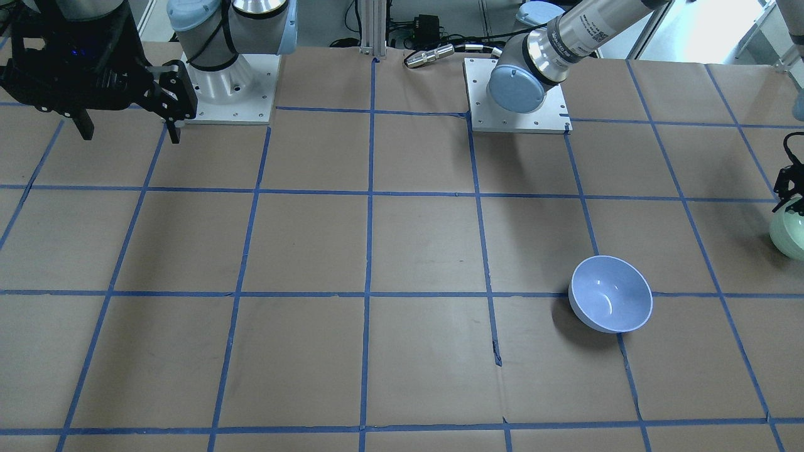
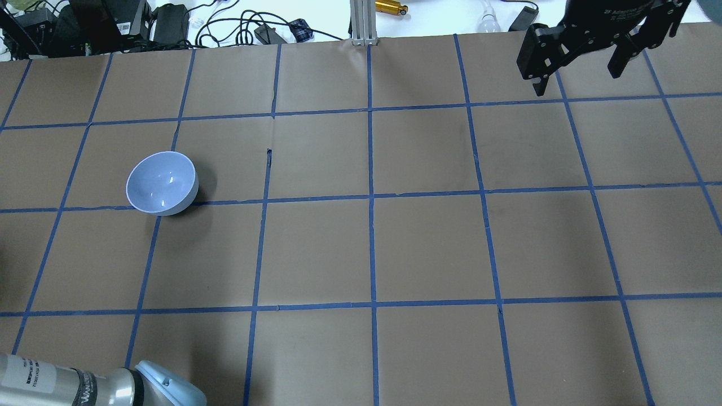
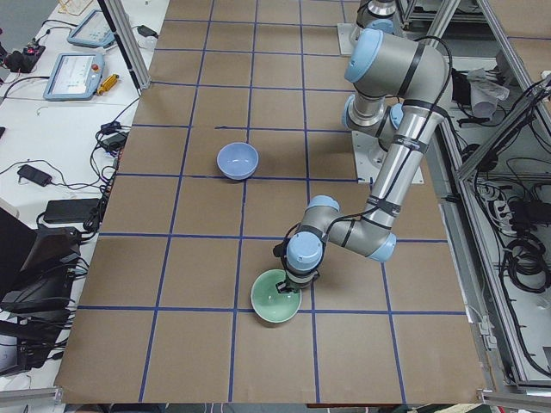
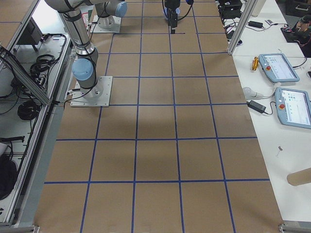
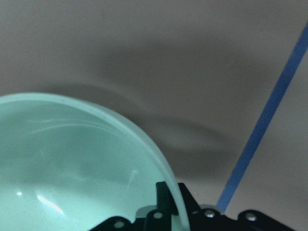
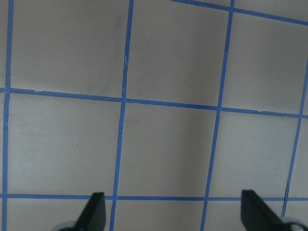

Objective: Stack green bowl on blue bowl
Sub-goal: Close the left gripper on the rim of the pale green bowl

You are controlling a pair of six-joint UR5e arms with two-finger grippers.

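Note:
The green bowl [image 5: 72,163] is pale mint and sits at the table's end on my left; it also shows in the exterior left view [image 3: 275,298] and at the front-facing view's right edge [image 1: 790,235]. My left gripper [image 5: 172,208] is shut on its rim, one finger inside and one outside [image 1: 789,196]. The bowl looks tilted; I cannot tell whether it touches the paper. The blue bowl [image 2: 162,183] stands upright and empty about two grid squares away [image 1: 610,302] [image 3: 237,160]. My right gripper [image 2: 578,70] hangs open and empty, high over the far right [image 1: 129,129] [image 6: 175,214].
Brown paper with a blue tape grid covers the table [image 2: 372,248]. The arm base plates [image 1: 229,88] [image 1: 515,94] stand on the robot's side. Cables and boxes [image 2: 169,22] line the far edge. Tablets [image 4: 279,68] lie on a side bench.

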